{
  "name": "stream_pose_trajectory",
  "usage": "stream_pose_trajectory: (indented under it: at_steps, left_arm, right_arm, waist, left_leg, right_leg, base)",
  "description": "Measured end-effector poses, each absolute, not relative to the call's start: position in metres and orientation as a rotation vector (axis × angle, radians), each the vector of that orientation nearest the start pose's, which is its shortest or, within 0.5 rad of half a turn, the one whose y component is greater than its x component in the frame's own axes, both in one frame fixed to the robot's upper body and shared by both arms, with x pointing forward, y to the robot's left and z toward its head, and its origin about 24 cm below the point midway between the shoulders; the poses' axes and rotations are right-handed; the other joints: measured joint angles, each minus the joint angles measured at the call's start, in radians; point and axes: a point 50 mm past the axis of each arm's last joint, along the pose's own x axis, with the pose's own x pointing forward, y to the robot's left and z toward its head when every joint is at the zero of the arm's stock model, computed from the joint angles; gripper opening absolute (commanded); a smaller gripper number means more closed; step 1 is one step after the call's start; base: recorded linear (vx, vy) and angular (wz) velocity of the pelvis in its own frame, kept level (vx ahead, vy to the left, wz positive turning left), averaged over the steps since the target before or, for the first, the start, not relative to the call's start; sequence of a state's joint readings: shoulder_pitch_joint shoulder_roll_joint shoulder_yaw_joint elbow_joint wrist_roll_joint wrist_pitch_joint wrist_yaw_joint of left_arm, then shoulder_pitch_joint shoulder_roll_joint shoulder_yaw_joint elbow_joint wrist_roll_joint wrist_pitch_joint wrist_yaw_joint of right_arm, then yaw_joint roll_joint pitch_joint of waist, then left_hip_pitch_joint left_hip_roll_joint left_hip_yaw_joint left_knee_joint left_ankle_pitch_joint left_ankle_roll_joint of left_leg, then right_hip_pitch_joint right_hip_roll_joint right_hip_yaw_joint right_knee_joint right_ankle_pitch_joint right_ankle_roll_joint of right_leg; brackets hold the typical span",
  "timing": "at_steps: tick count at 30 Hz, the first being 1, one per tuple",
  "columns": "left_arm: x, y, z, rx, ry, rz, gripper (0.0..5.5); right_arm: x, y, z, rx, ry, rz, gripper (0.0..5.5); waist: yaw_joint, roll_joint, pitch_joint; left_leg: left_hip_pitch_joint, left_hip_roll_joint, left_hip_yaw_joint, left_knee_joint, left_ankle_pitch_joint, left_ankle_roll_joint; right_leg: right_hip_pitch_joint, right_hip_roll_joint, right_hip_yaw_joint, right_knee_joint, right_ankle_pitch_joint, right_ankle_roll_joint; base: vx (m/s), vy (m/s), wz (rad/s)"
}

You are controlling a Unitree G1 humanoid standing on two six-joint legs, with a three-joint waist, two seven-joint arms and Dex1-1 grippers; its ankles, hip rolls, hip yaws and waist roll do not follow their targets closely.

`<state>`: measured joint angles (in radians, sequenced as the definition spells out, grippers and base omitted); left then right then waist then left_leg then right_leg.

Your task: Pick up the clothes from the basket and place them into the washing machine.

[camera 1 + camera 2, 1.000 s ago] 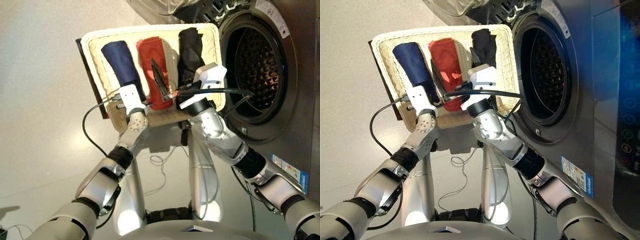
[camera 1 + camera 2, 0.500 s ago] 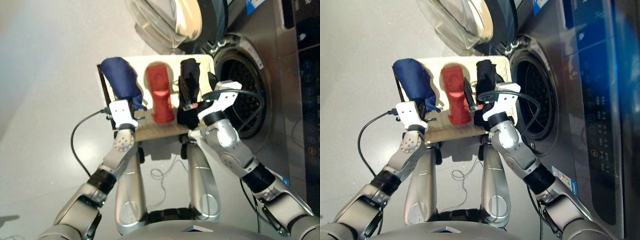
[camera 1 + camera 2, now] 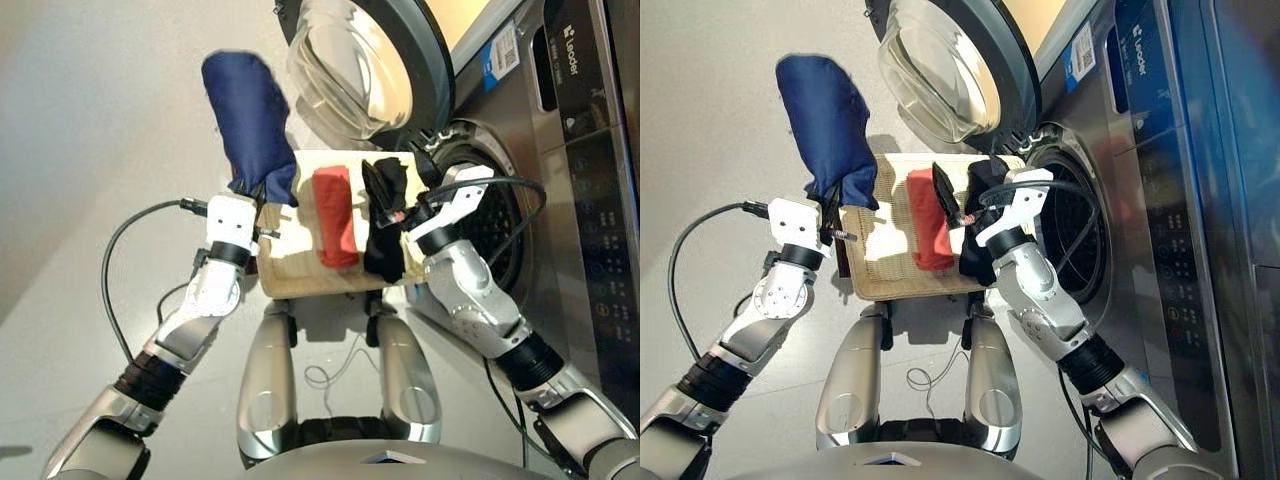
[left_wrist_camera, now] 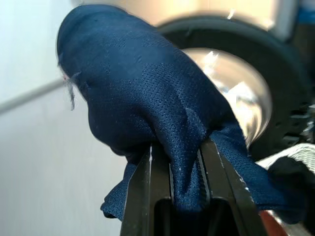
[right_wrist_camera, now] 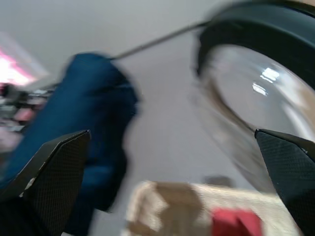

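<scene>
Left gripper point(image 4: 184, 196) clamped on navy bundle point(image 3: 248, 120), lifted clear of basket point(image 3: 300, 275) | orange-red bundle point(image 3: 335, 215), black bundle point(image 3: 385, 220) remaining in basket | right gripper point(image 3: 415, 185) fingers apart, empty | next: carry navy rightward into washing machine point(image 3: 495, 230) drum.

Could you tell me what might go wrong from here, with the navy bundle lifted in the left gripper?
The left gripper pinches only the lower end of the navy bundle, so it may slip or unroll. The open right gripper hovers over the basket between that bundle and the washing machine drum, so the arms might collide.
</scene>
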<state>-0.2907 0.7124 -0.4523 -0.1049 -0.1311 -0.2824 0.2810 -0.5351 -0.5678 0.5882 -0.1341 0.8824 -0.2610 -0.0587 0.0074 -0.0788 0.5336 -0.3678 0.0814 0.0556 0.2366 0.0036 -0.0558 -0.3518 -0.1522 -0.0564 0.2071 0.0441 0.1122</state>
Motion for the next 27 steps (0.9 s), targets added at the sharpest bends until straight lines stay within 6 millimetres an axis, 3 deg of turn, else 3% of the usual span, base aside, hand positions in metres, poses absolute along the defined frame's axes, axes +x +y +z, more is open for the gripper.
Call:
stream_pose_trajectory:
  at_steps: [4, 11, 21, 22, 23, 24, 25, 26, 27]
  left_arm:
    - [0.268, 0.142, 0.155, 0.564, -0.617, -0.366, 0.0]
    - [0.27, 0.124, 0.164, 0.608, -0.684, -0.447, 0.0]
    - [0.269, 0.123, 0.162, 0.659, -0.703, -0.448, 0.0]
    - [0.269, 0.123, 0.162, 0.667, -0.708, -0.445, 0.0]
    - [0.269, 0.123, 0.162, 0.67, -0.711, -0.443, 0.0]
    - [0.269, 0.123, 0.162, 0.675, -0.716, -0.44, 0.0]
    - [0.268, 0.123, 0.162, 0.681, -0.72, -0.438, 0.0]
    - [0.268, 0.122, 0.162, 0.686, -0.722, -0.438, 0.0]
    - [0.268, 0.122, 0.162, 0.689, -0.724, -0.438, 0.0]
  right_arm:
    - [0.287, -0.069, 0.21, 0.264, -0.467, 0.787, 5.5]
    - [0.284, -0.045, 0.235, 0.227, -0.511, 0.894, 5.5]
    - [0.283, -0.039, 0.243, 0.236, -0.538, 0.906, 5.5]
    - [0.283, -0.039, 0.243, 0.238, -0.537, 0.901, 4.85]
    - [0.283, -0.039, 0.243, 0.239, -0.536, 0.898, 1.64]
    - [0.283, -0.039, 0.243, 0.24, -0.536, 0.896, 0.0]
    - [0.284, -0.039, 0.243, 0.241, -0.535, 0.894, 0.0]
    - [0.284, -0.039, 0.243, 0.24, -0.534, 0.89, 1.27]
    - [0.285, -0.04, 0.243, 0.241, -0.532, 0.883, 1.49]
  waist:
    - [0.004, 0.0, 0.0]
    - [0.022, 0.0, 0.0]
    - [0.021, 0.0, 0.0]
    - [0.021, 0.0, 0.0]
    - [0.021, 0.0, 0.0]
    - [0.02, 0.0, 0.0]
    - [0.02, 0.0, 0.0]
    - [0.02, 0.0, 0.0]
    - [0.021, 0.0, 0.0]
  left_leg:
    - [0.002, 0.001, 0.0, 0.0, 0.001, 0.0]
    - [0.004, 0.0, -0.003, 0.006, 0.001, -0.001]
    - [0.0, 0.0, -0.005, 0.014, 0.0, -0.001]
    - [-0.001, 0.0, -0.006, 0.015, 0.0, -0.001]
    - [-0.003, 0.0, -0.006, 0.015, 0.0, -0.001]
    - [-0.005, 0.0, -0.007, 0.016, 0.0, -0.001]
    - [-0.007, 0.0, -0.009, 0.017, 0.0, -0.001]
    - [-0.007, 0.0, -0.009, 0.017, 0.0, -0.001]
    - [-0.007, 0.0, -0.01, 0.017, 0.0, -0.001]
  right_leg:
    - [0.002, 0.001, 0.0, 0.0, 0.001, 0.0]
    - [0.008, 0.001, 0.0, 0.002, 0.001, 0.0]
    - [0.009, 0.001, 0.0, 0.002, 0.004, 0.0]
    - [0.008, 0.001, 0.0, 0.002, 0.004, 0.0]
    - [0.007, 0.001, -0.001, 0.002, 0.004, 0.0]
    - [0.007, 0.001, -0.002, 0.002, 0.004, 0.0]
    - [0.006, 0.001, -0.002, 0.002, 0.004, 0.0]
    - [0.006, 0.001, -0.002, 0.002, 0.004, 0.0]
    - [0.006, 0.001, -0.003, 0.002, 0.004, 0.0]
  base:
    - [0.0, 0.0, 0.0]
    - [0.0, 0.0, 0.0]
    - [0.0, 0.0, 0.0]
    - [0.0, 0.0, 0.0]
    - [0.0, 0.0, 0.0]
    - [0.0, 0.0, 0.0]
    - [0.0, 0.0, 0.0]
    - [0.0, 0.0, 0.0]
    - [0.0, 0.0, 0.0]
